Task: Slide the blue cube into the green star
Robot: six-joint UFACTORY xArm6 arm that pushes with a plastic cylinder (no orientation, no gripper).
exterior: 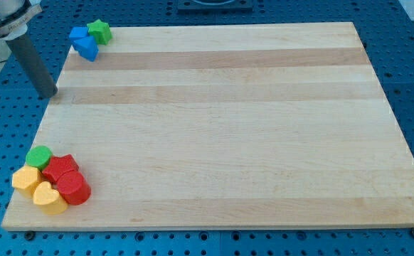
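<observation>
Two blue blocks sit at the board's top left corner: a small blue cube (77, 33) and a larger blue block (87, 48) just below it. The green star (99, 31) stands right beside them on the view's right, touching the blue cube. My tip (48, 94) is at the board's left edge, below and to the left of the blue blocks, apart from them.
A cluster sits at the board's bottom left corner: a green round block (39, 156), two red blocks (60, 168) (73, 189), a yellow hexagon-like block (27, 180) and a yellow heart (49, 198). The wooden board (228, 128) lies on a blue perforated table.
</observation>
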